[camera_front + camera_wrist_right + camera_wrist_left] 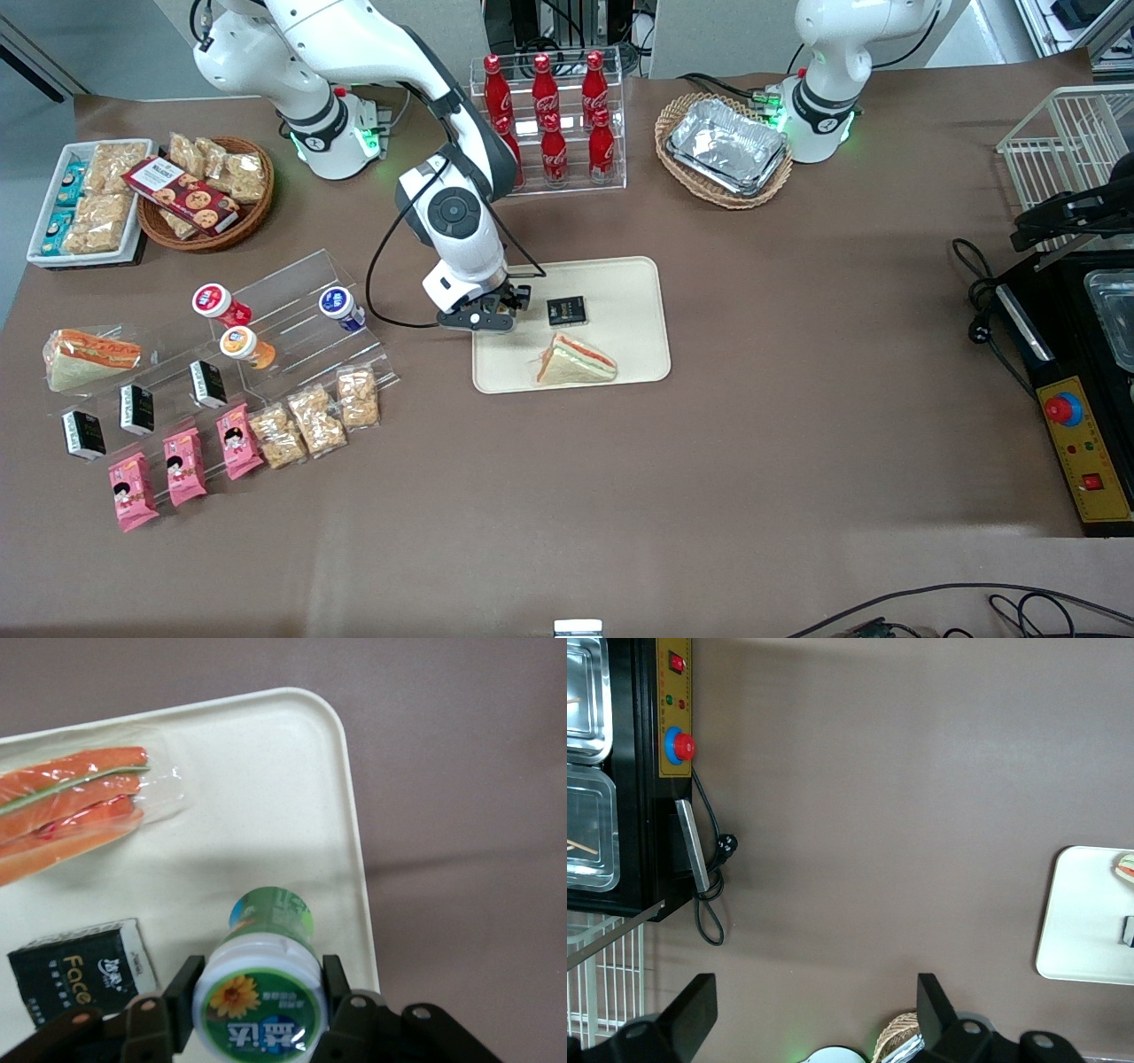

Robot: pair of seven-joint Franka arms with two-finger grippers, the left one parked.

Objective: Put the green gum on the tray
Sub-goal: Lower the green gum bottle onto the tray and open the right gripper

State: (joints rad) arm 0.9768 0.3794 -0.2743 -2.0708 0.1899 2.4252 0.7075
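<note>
You have the tray (pixel 633 292) near mid-table, long side running across the front view. It already carries a sandwich (pixel 576 361) at about 6 o'clock from tray centre and a black box (pixel 567 311) at about 12 o'clock. The free patch is the strip along the edge toward the working arm's end, which is probably why the arm has gone there.

The gripper (pixel 496 310) hangs over that edge strip, at roughly 9 o'clock from tray centre in the front view. The wrist view shows it from above: fingers (pixel 177 988) pressed to either side of the gum (pixel 261 992), just under the white lid, so the tool is clamped on the canister.

Gum location: held over the tray (pixel 266 815), close to its rounded corner, beside the box (pixel 80 970) and well apart from the sandwich (pixel 71 806). You cannot tell from these views whether its base touches the tray surface.

Orientation: the long axis lies near the gripper's approach line, lid toward the wrist camera, green body pointing down at the tray. It looks close to upright; the body shows slightly off from under the lid, which may be tilt or only viewing angle.

Judgement: a grip near the lid keeps the base free to land flat. Transport looks done; lowering and release remain. Watch the nearby rim: a base landing on it could tip the canister.
</note>
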